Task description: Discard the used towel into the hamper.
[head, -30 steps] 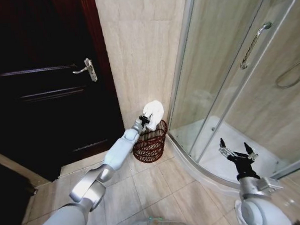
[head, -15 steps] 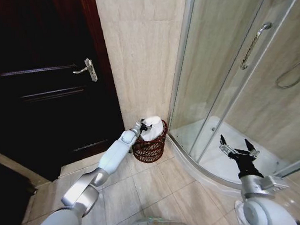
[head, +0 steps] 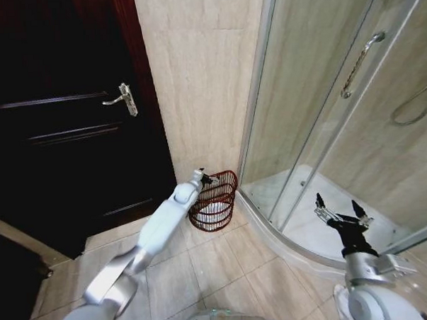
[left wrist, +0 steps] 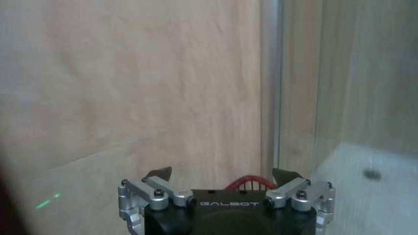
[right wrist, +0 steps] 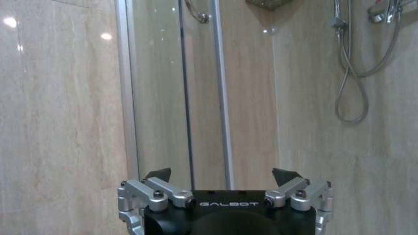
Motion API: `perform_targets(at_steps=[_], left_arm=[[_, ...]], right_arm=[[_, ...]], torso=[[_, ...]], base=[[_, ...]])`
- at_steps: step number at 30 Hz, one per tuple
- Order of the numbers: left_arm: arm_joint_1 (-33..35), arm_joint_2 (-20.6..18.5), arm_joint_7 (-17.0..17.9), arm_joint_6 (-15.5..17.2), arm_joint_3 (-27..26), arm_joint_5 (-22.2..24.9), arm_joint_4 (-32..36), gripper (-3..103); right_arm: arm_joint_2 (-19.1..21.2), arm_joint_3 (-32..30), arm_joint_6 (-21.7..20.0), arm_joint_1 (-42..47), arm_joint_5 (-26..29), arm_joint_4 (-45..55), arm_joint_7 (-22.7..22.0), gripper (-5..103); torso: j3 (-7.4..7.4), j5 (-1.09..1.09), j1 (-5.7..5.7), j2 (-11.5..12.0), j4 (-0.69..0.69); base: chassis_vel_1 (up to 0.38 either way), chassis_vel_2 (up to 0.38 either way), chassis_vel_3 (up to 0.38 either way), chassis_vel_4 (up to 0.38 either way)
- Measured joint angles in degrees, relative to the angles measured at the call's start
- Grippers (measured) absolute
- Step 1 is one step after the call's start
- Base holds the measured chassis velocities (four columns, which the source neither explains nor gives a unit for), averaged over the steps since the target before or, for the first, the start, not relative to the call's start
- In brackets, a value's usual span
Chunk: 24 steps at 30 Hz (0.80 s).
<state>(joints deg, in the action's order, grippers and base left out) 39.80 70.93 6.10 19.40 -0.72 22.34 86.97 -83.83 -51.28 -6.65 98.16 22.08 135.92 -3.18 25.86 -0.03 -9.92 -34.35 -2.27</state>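
Dropped from the now-open left gripper [head: 206,179], towel [head: 213,208] seemingly lies half-hidden inside hamper [head: 217,218].

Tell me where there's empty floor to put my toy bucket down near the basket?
Bare tile floor lies open in front of the hamper, between the left arm and the shower's curved threshold. It's crowded at the hamper: the towel lies inside, the open left gripper hovers at its rim, and the wall sits right behind. The right gripper, open, hangs by the shower.

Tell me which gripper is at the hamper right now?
The left gripper, open at the hamper's rim with the towel lying inside. The right gripper is open by the shower enclosure.
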Motion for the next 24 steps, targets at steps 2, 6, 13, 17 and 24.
perform_targets(at_steps=[2,6,13,17,24], left_arm=[[2.47,-0.66,0.51,-0.11,-1.4,0.06,2.96,100],[14.28,-3.02,4.77,-3.07,-8.6,-0.47,15.1,100],[29.42,-0.14,6.9,-6.93,-20.79,-6.48,25.6,100],[36.21,1.7,6.95,-8.42,-23.9,-6.99,29.91,100],[43.42,3.34,5.42,-13.12,-27.3,-7.4,34.84,100]], right_arm=[[0.12,0.05,-0.09,0.05,0.0,0.0,0.01,100],[0.5,0.23,-0.22,0.14,-0.4,-0.03,0.21,100],[0.98,1.28,-0.42,0.01,-2.35,-0.52,1.56,100],[1.09,1.67,-0.4,0.06,-3.11,-0.67,2.46,100],[-0.61,2.73,-0.23,0.57,-5.04,1.06,4.02,100]], torso=[[0.0,0.03,0.01,0.0,0.0],[-0.01,0.02,0.01,0.0,-0.03],[-0.01,0.03,0.01,0.0,-0.01],[0.0,0.03,0.01,0.0,0.0],[0.0,0.03,0.01,-0.01,0.0]], base=[[0.0,0.0,0.0,0.0],[0.0,0.0,0.0,0.0],[0.0,0.0,0.0,0.0],[0.0,0.0,0.0,0.0],[0.0,0.0,0.0,0.0]])
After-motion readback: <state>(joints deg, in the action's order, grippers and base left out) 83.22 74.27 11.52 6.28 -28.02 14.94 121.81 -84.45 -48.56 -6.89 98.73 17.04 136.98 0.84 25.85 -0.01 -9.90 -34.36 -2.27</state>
